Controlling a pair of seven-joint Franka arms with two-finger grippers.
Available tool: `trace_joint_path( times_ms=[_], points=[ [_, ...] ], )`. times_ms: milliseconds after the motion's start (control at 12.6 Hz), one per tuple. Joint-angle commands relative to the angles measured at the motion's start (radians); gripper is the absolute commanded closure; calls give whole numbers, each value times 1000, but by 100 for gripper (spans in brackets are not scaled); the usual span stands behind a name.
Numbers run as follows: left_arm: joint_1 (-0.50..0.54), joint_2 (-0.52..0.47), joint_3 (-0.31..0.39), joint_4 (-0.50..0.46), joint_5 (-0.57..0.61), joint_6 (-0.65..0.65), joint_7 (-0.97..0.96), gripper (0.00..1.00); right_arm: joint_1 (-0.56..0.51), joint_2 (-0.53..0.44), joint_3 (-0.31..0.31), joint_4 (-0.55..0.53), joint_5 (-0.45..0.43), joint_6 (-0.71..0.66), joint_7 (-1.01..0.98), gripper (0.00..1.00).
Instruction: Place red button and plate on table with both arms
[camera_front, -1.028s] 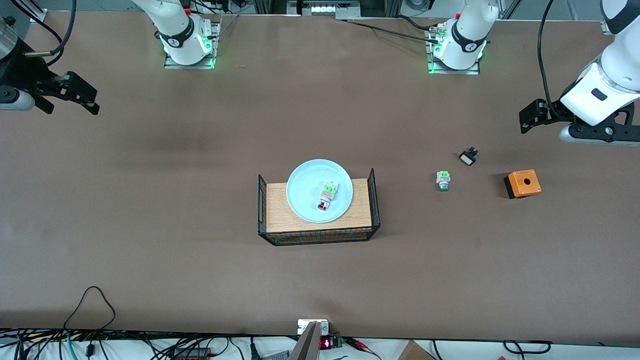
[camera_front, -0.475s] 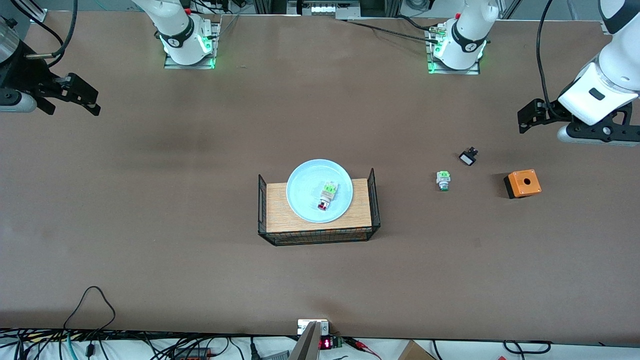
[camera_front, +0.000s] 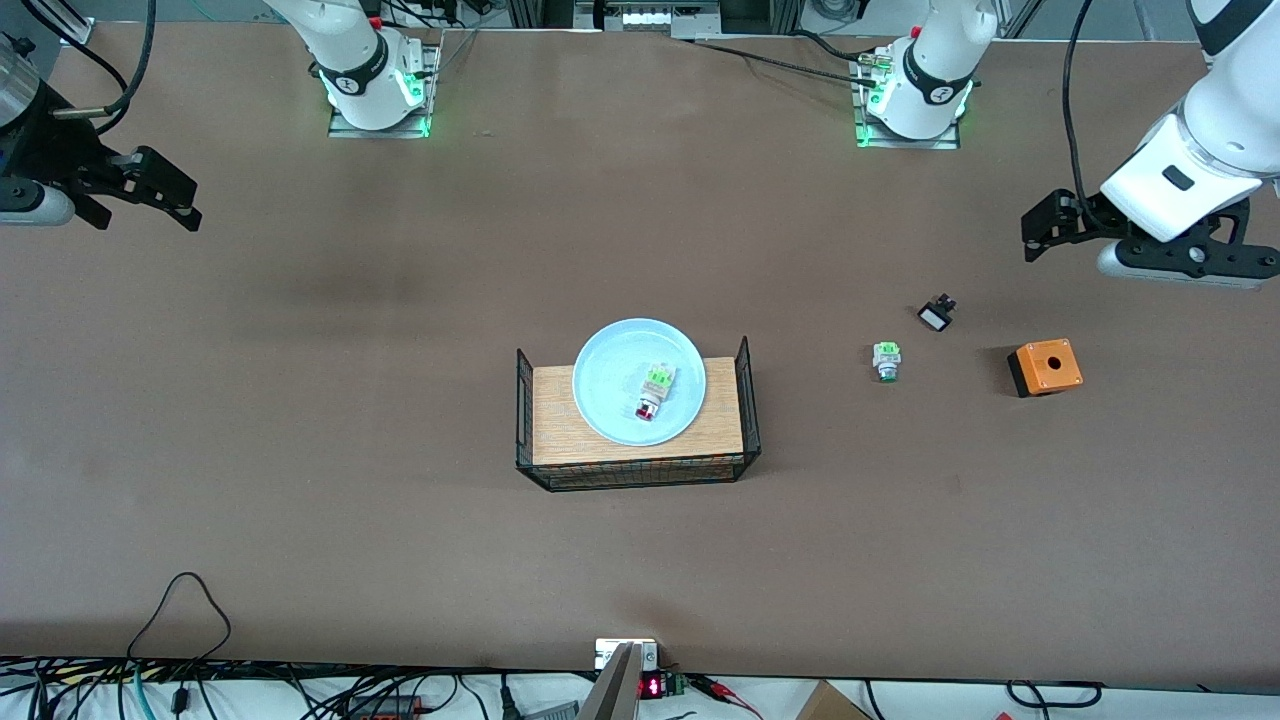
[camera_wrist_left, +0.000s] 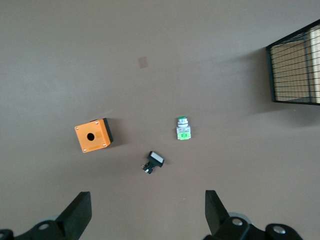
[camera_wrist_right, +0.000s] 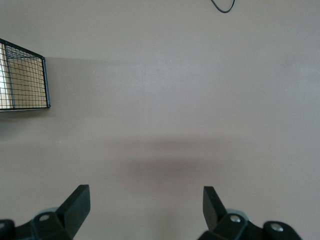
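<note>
Left gripper (camera_front: 1040, 225) shifted toward centre, fingers apart like right gripper (camera_front: 170, 195); red button (camera_front: 654, 390) on plate (camera_front: 600, 385), cap toward camera

1. The left arm reaches out from its base, its left claw (camera_front: 1040, 232) up in the air over the left arm's end of the counter (camera_front: 400, 500), fingers spread wide and empty.
2. The right claw (camera_front: 175, 195) hangs over the right arm's end of the counter, fingers apparently parted wide, nothing between them.
</note>
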Motion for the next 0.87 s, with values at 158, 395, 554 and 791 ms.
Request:
trace_joint_path(
  times_ms=[158, 395, 554, 791],
  points=[
    [-2, 60, -2, 79, -131, -36, 9, 0, 3, 1, -1, 8, -11, -13, -6, 0],
    [-4, 65, -43, 97, -149, -25, 9, 0, 3, 1, -1, 8, -11, -13, -6, 0],
    [-27, 109, -107, 158, -140, -24, -7, 0, 3, 1, -1, 8, -11, -13, -8, 0],
    [-139, 235, -131, 292, -117, -4, -163, 0, 3, -1, -1, 8, -11, -13, -6, 0]
  ],
)
